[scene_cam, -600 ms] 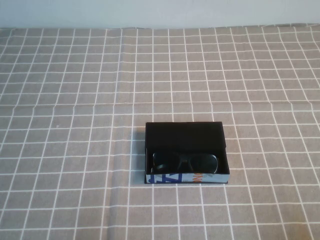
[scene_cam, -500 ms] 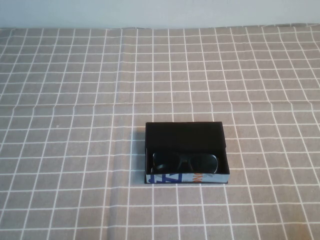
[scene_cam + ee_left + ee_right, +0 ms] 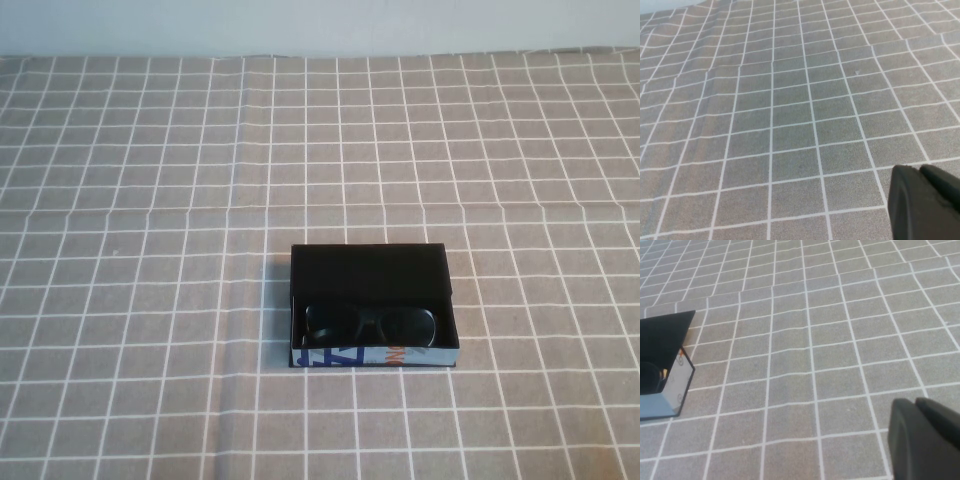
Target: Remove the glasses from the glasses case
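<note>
The shallow rectangular glasses case [image 3: 373, 306], black inside with a white front edge printed in blue and orange, lies open on the grey cloth with its white grid [image 3: 150, 200], a little toward six o'clock from the middle of the table in the high view. The black thick-framed plastic glasses [image 3: 370, 324] with dark lenses lie inside it, pressed up against that printed front edge, lenses facing the six o'clock side; they are narrower than the case, and the black panel behind them toward twelve o'clock is the case's open lid.

The high view shows neither of my arms. My left gripper [image 3: 926, 202] appears only in the left wrist view, as a dark rounded bulk over plain gridded cloth, with no case in sight; whether its fingers are apart or together I cannot tell. My right gripper [image 3: 922, 437] appears likewise in the right wrist view, and its fingers' state I cannot tell either. That view alone catches one corner of the case [image 3: 664, 365], well apart from the gripper, with its pale outer wall showing.
</note>
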